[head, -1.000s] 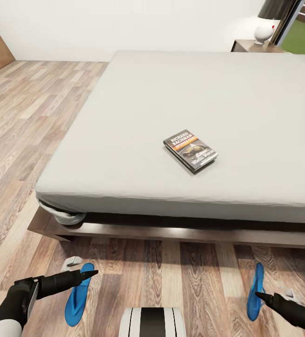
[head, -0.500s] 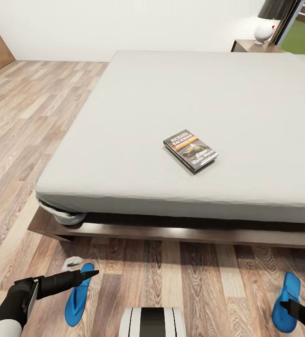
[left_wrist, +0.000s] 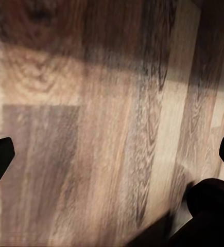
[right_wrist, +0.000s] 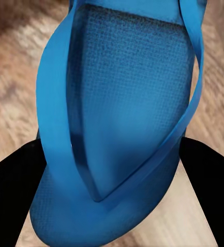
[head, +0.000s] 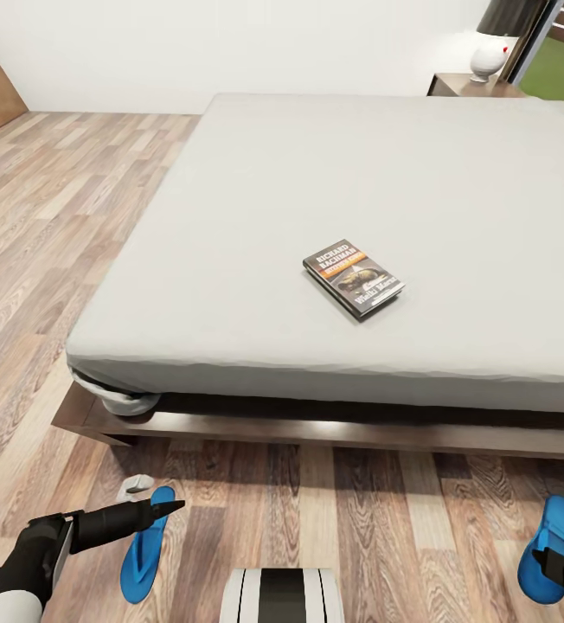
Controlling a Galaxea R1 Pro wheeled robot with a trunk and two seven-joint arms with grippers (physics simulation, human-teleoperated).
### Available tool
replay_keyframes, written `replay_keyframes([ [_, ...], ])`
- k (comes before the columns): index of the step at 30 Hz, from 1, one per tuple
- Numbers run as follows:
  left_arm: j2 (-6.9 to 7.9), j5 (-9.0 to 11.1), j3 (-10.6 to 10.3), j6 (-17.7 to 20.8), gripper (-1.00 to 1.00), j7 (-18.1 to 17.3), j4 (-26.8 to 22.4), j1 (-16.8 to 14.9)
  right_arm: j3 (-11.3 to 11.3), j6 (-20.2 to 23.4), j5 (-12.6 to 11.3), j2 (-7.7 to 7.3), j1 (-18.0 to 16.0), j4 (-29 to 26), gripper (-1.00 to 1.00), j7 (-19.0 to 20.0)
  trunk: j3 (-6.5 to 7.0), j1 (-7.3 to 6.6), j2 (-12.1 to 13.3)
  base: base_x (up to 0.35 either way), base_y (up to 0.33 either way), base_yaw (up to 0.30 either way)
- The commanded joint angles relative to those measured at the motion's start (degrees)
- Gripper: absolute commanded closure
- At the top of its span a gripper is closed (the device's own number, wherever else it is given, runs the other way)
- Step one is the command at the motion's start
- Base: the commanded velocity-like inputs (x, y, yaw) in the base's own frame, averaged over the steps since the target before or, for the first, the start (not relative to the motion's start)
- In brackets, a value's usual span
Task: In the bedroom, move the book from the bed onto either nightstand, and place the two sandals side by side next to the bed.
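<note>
One book (head: pixel 354 277) is lying on the bed (head: pixel 230 242), its long axis running diagonally. Two sandals are showing: the left sandal (head: pixel 146 545) is lying lengthwise toward the bed below the released left gripper (head: pixel 175 504), while the right gripper (right_wrist: pixel 112 170) is grasping the right sandal (head: pixel 548 549).

Two sandals (head: pixel 146 547) (head: pixel 548 547), one book (head: pixel 354 278), one bed (head: pixel 317 225), one nightstand (head: pixel 464 85)

Right pincer (head: pixel 548 558) carried sandal (head: pixel 548 547) rightward, turned flatter.

L arm low, fingers (head: pixel 165 509) apart, R fingers (right_wrist: pixel 19 175) clamping sandal (right_wrist: pixel 127 103)
</note>
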Motion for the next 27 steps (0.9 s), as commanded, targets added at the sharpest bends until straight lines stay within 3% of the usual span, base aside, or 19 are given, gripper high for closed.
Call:
replay_keyframes([
  [1,-0.07,-0.48,0.31,0.52,-1.00,-0.44,-0.04,-0.06,-0.29,0.32,-0.28,0.02,-0.01,-0.01,1.00,0.23,-0.04,-0.01,-0.02,0.000,0.144,0.000],
  [10,-0.15,-0.47,0.31,0.46,-1.00,-0.36,-0.02,-0.06,-0.28,0.12,-0.16,0.17,-0.01,0.36,1.00,0.19,-0.04,-0.01,-0.02,0.000,0.250,0.000],
  [12,-0.14,-0.49,0.31,0.48,-1.00,-0.39,-0.02,-0.06,-0.28,0.07,1.15,0.42,-0.01,0.40,1.00,0.07,-0.04,-0.01,-0.02,0.000,0.276,0.000],
  [14,-0.14,-0.49,0.31,0.51,-1.00,-0.41,-0.02,-0.06,-0.28,0.02,5.00,1.34,-0.01,0.37,1.00,-0.09,-0.04,-0.01,-0.02,0.000,0.277,0.000],
  [16,-0.14,-0.49,0.31,0.52,-1.00,-0.41,-0.02,-0.06,-0.30,-0.88,12.86,3.40,-0.01,0.35,1.00,-1.82,-0.04,-0.01,-0.02,0.000,0.277,0.000],
  [18,-0.14,-0.50,0.31,0.52,-1.00,-0.42,-0.02,-0.06,-0.34,-2.46,19.61,5.08,-0.01,0.34,1.00,-6.75,-0.04,-0.01,-0.02,0.000,0.277,0.000],
  [19,-0.17,-0.50,0.31,0.52,-1.00,-0.42,-0.02,-0.06,-0.36,-3.30,23.98,6.04,-0.01,0.34,1.00,-10.99,-0.04,-0.01,-0.02,0.000,0.277,0.000],
  [20,-0.16,-0.50,0.31,0.53,-1.00,-0.42,-0.02,-0.06,-0.36,-3.64,26.00,6.46,-0.01,0.34,1.00,-12.89,-0.04,-0.01,-0.02,0.000,0.276,0.000],
  [23,-0.14,-0.50,0.31,0.53,-1.00,-0.42,-0.02,-0.06,-0.47,-4.08,28.80,7.03,-0.01,0.28,1.00,-15.35,-0.04,-0.01,-0.02,0.000,0.275,0.000],
  [27,-0.17,-0.50,0.31,0.53,-1.00,-0.42,-0.02,-0.06,-0.41,-4.15,29.56,7.16,-0.01,0.11,1.00,-15.57,-0.04,-0.01,-0.02,0.000,0.274,0.000],
])
